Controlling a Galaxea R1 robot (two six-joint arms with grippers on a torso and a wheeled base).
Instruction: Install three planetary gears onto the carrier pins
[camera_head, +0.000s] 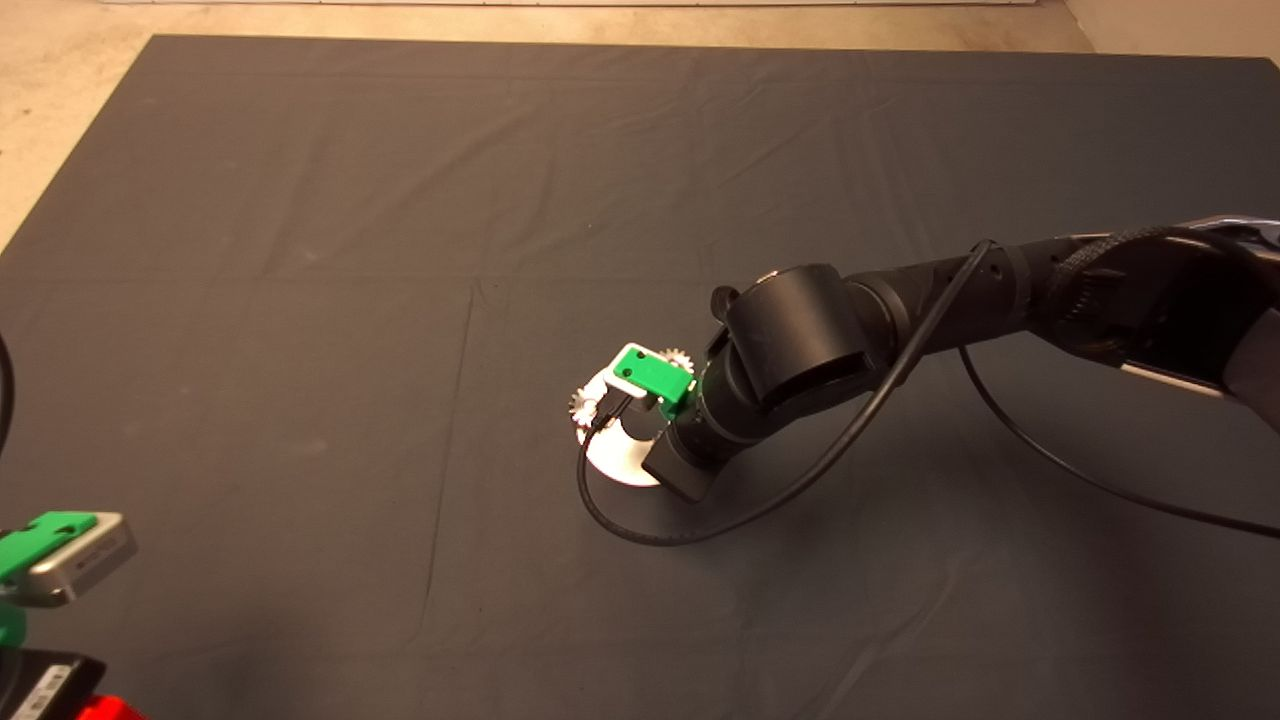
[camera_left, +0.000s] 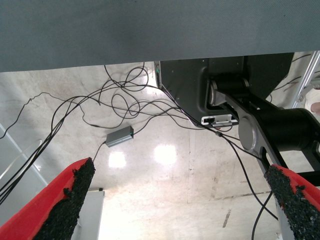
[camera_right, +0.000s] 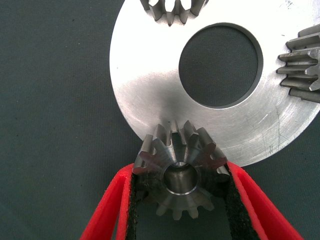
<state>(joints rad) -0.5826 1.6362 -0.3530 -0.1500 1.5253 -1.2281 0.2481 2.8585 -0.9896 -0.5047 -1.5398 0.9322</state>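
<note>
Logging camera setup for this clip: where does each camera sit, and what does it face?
Head: overhead, looking down at the dark mat; right arm over the flat silver disc, left gripper parked.
Left wrist: faces floor cables; open red fingers.
Right wrist: close above the disc; right gripper clamps a dark-grey toothed gear.
Shared: head and right wrist show the disc.

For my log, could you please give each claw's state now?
Left claw: open, empty, parked.
Right claw: shut on a gear at the disc.

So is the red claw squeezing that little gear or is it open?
Squeezing. In the right wrist view, the right claw has both black pads pressed against the teeth of a gear at the edge of the silver disc.
</note>
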